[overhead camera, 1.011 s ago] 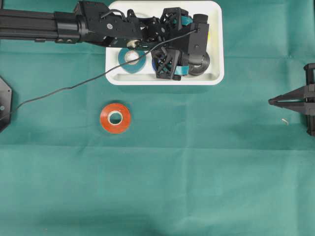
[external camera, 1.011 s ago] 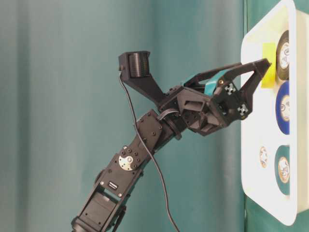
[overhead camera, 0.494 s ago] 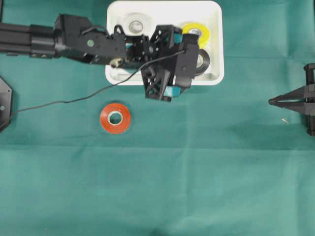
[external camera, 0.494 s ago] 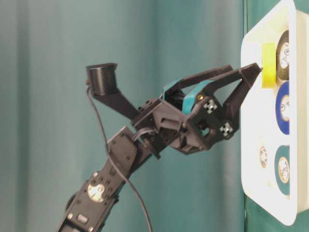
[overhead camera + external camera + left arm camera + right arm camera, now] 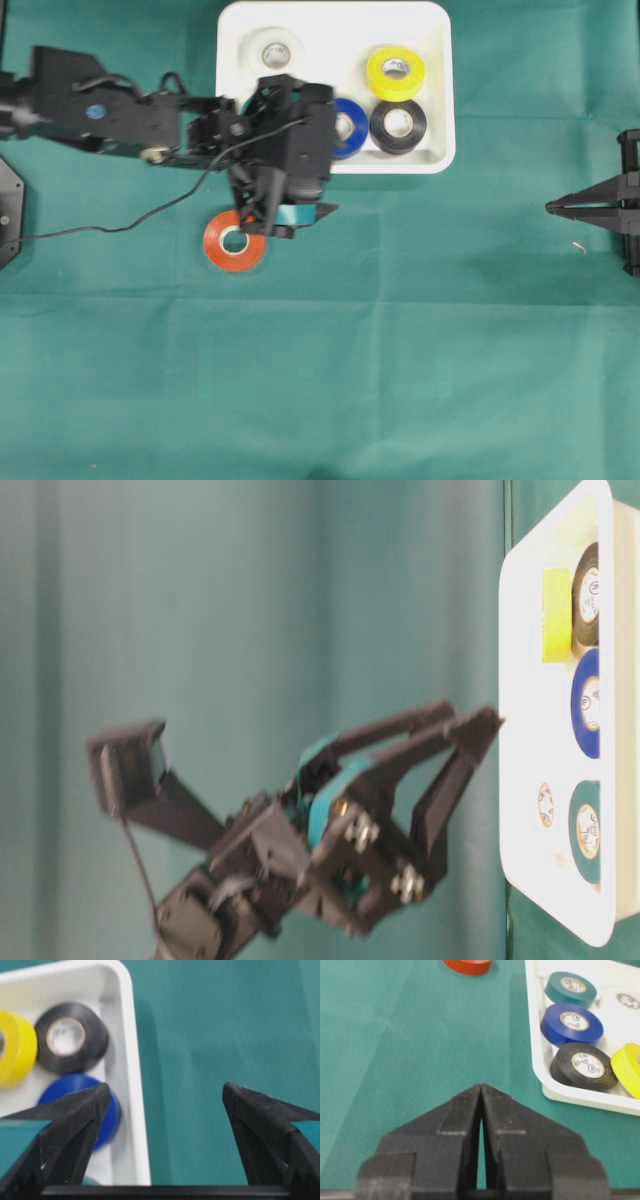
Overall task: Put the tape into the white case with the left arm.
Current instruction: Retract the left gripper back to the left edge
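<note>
- L gripper [image 5: 262,222]: jaws spread wide, nothing between them. Wrist view shows both black fingertips [image 5: 82,1110] far apart with bare green cloth [image 5: 200,1035] in the gap.
- Overhead: the L gripper sits over the cloth just off the near wall of the white case [image 5: 440,90], the gripper body overlapping the case's near-left corner.
- Red tape [image 5: 232,243]: flat on the cloth, outside the case, right under or beside the gripper tips. One tip seems to overlap the roll's upper edge, but motion blur means contact can't be confirmed.
- In the case, relative to the L gripper: blue roll [image 5: 348,127] closest, partly behind the gripper body; black roll [image 5: 398,124] next, beyond the blue; yellow roll [image 5: 396,72] further on, toward the far wall; white/clear roll [image 5: 272,47] by the far-left corner. Teal roll [image 5: 570,988] shows in the R wrist view beside the blue; overhead it is hidden under the arm.
- Thin black cable [image 5: 120,222] trails from the L gripper across the cloth to the left edge.
- R gripper [image 5: 553,208]: tips pressed together, holds nothing, parked at the right edge of the cloth, well apart from the case and the red tape.
</note>
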Robot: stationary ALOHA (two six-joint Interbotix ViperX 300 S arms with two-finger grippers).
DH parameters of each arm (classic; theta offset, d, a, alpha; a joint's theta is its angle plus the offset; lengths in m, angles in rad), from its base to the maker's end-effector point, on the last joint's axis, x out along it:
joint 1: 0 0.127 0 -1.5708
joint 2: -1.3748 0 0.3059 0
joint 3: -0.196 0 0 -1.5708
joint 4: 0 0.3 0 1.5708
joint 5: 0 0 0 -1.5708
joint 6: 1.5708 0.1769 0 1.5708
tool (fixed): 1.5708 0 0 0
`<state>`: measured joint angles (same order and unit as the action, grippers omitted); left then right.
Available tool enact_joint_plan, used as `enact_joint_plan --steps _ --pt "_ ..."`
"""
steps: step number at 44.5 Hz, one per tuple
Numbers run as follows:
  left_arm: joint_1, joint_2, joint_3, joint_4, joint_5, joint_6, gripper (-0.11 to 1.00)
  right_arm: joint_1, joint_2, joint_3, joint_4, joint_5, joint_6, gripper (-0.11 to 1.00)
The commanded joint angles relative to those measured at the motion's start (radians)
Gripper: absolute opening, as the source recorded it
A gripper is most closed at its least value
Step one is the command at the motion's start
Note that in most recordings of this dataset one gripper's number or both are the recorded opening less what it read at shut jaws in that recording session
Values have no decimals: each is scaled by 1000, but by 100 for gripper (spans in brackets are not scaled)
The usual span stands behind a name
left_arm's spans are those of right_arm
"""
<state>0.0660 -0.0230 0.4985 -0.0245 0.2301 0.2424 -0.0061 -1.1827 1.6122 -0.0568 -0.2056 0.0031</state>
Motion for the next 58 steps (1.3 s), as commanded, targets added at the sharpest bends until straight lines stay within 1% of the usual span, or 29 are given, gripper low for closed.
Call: enact_joint_plan --steps 1,19,37,47,58 --pt "-8 -63 26 -2 -28 -8 97 -2 5 -6 -26 -11 0 -9" --pt "-26 -245 252 -2 -150 -37 97 -2 3 -6 -25 -11 0 -9" --pt "-25 -413 437 -3 -206 -41 97 -2 3 -6 -25 -9 0 -9" --pt "-38 -463 491 -2 -207 -40 97 0 5 -6 -26 -11 0 -9" --pt "-67 -465 497 -3 -207 -40 97 0 3 -6 -26 -11 0 -9"
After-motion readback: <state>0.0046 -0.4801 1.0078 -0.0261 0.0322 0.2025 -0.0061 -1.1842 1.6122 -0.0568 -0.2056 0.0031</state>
